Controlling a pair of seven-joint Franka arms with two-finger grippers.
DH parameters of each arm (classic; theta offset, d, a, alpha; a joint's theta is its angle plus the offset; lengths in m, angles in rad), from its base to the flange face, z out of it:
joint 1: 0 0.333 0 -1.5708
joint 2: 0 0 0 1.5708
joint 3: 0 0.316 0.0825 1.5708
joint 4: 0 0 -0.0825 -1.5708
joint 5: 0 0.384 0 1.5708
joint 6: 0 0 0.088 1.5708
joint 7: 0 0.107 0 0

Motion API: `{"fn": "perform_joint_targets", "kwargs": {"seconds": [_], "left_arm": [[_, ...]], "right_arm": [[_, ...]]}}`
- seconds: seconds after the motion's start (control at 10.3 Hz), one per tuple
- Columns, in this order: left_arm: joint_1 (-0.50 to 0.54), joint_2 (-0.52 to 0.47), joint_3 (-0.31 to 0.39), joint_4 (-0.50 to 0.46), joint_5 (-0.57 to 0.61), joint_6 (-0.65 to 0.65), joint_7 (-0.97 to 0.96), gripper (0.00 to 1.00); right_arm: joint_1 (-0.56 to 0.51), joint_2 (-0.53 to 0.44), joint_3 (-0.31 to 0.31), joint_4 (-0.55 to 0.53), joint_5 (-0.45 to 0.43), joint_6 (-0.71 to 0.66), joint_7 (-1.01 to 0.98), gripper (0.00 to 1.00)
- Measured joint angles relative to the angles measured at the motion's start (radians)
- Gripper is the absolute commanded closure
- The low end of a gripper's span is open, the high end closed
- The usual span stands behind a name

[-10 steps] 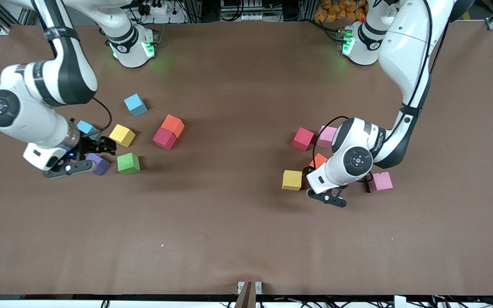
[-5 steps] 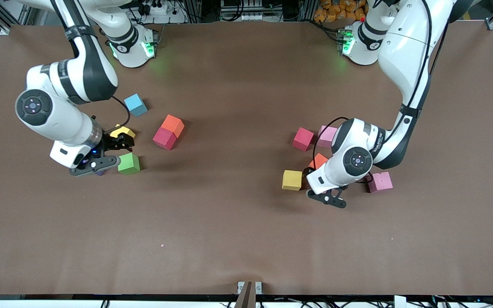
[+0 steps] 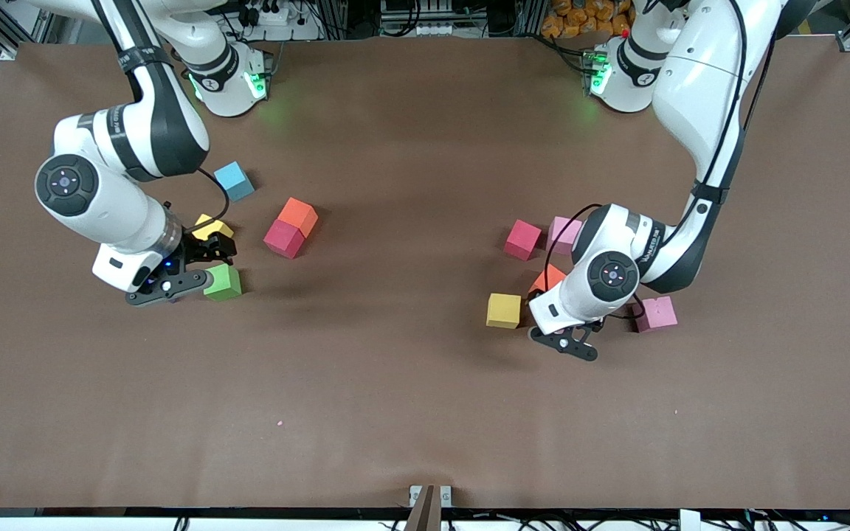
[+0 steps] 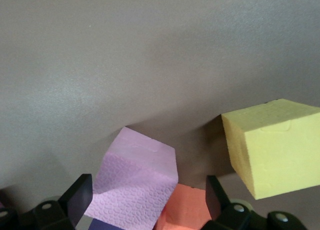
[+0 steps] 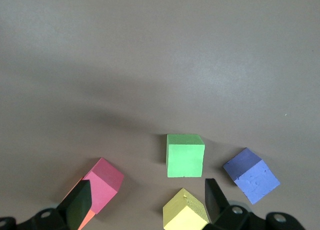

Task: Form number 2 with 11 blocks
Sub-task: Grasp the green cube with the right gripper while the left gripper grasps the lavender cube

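Toward the right arm's end lie a green block (image 3: 223,282), a yellow block (image 3: 209,226), and a red block (image 3: 284,239) touching an orange one (image 3: 299,216). My right gripper (image 3: 200,258) hangs open over the yellow and green blocks. Its wrist view shows the green (image 5: 185,155), yellow (image 5: 185,211), dark purple (image 5: 251,175) and red (image 5: 103,184) blocks. At the left arm's end lie red (image 3: 523,240), pink (image 3: 564,232), orange (image 3: 549,279), yellow (image 3: 504,310) and mauve (image 3: 654,313) blocks. My left gripper (image 3: 541,301) is open over a pale purple block (image 4: 135,182) beside the orange one (image 4: 187,210). No digit is formed.
A light-blue cube (image 3: 234,181) sits nearer the right arm's base than the yellow block. The brown table (image 3: 410,383) stretches bare between the two clusters and toward the front camera. Both arms' grippers hang over their own clusters.
My right arm swung toward the table's middle, from over the dark purple block to over the yellow and green ones, now hiding the purple block in the front view. The left arm barely shifted.
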Motion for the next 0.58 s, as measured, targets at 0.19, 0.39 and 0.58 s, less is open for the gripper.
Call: {"fn": "perform_joint_targets", "kwargs": {"seconds": [0.19,0.39,0.58], "left_arm": [[-0.003,0.004,0.000,-0.005,0.042,0.000,0.000,0.00],[-0.003,0.007,0.000,-0.009,0.049,0.000,0.001,0.00],[-0.003,0.012,0.000,-0.012,0.050,0.000,0.003,0.00]], "right_arm": [[0.003,0.002,0.001,-0.003,0.000,0.052,0.000,0.00],[0.005,0.013,0.001,-0.043,0.000,0.111,0.000,0.00],[0.014,0.027,0.001,-0.119,0.000,0.220,0.000,0.00]]}}
